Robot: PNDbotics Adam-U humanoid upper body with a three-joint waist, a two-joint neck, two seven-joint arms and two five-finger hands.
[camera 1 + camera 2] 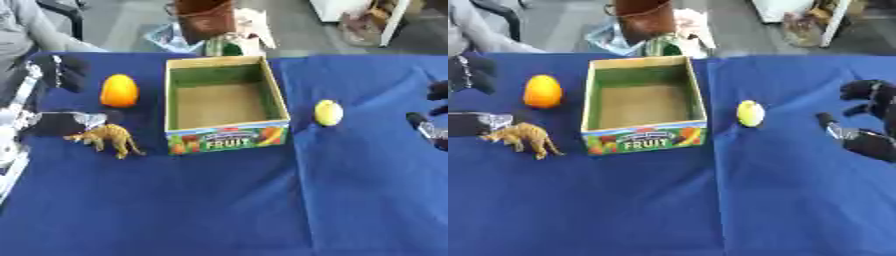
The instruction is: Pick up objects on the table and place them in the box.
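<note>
While the open cardboard box (226,102) with "FRUIT" printed on its front sits in the middle of the blue tablecloth (262,200), its inside holds nothing and three things lie around it. An orange fruit (119,90) stands on end to the box's left, its long axis roughly upright, and a tan toy animal (107,137) stands just nearer, on its legs, body running left to right, close to the box's front left corner. A yellow lemon (750,113) sits to the right of the box, apart from its wall, with bare cloth all round. The left hand (61,122) hangs well above the table, to the left of the toy animal, thumb and fingers spread, holding nothing. The right hand (868,120) hangs near the lemon, fingers apart and empty. Beyond the table stands a brown bag (205,19).
</note>
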